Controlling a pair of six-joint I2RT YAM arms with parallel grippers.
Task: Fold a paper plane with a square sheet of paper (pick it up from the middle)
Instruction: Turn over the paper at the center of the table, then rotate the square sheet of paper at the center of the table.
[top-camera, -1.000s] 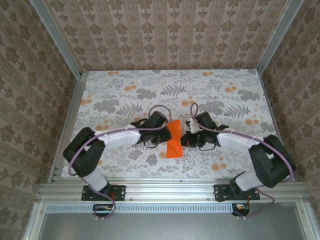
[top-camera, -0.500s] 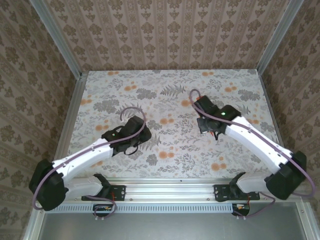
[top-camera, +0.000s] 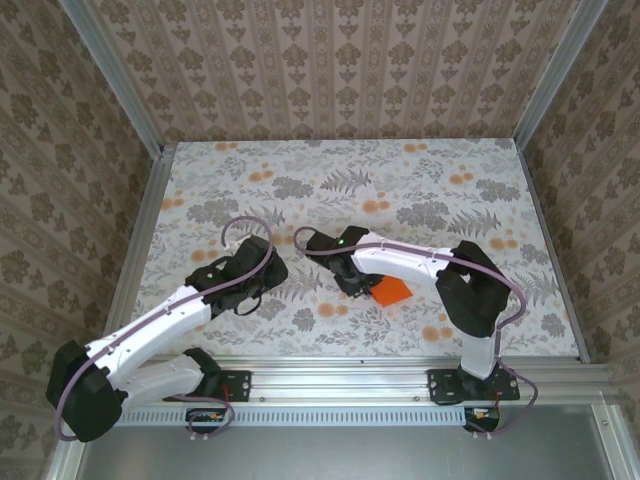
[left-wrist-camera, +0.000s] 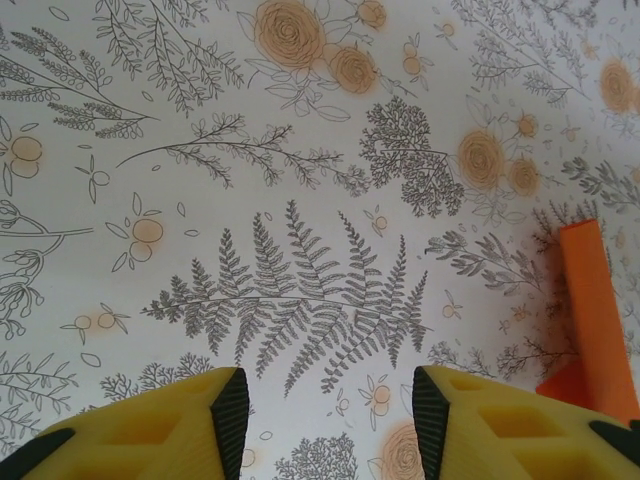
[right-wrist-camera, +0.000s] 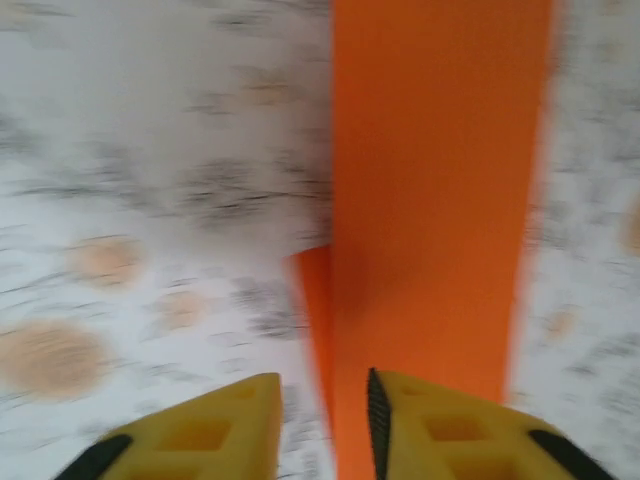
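The bright orange sheet of paper (top-camera: 392, 291), folded into a long narrow strip, lies on the floral table a little right of centre and towards the front. My right gripper (top-camera: 356, 284) sits just to its left. In the blurred right wrist view the strip (right-wrist-camera: 435, 190) runs away from my right gripper (right-wrist-camera: 322, 400), whose jaws stand a little apart with a folded edge of the paper showing in the gap. My left gripper (top-camera: 264, 272) is further left and apart from the paper. Its jaws are open over a fern print (left-wrist-camera: 330, 400), with the paper (left-wrist-camera: 592, 320) at the right edge.
The floral table cover (top-camera: 330, 180) stretches back to wallpapered walls, with aluminium rails (top-camera: 330, 378) along the front and sides. My right arm's elbow (top-camera: 470, 285) sits right of the paper. Bare cover lies behind both grippers.
A second ago both grippers met at the paper in the centre. The left has since drawn back to the left and the right has swung in; both jaws have opened, and the paper lies further right and nearer.
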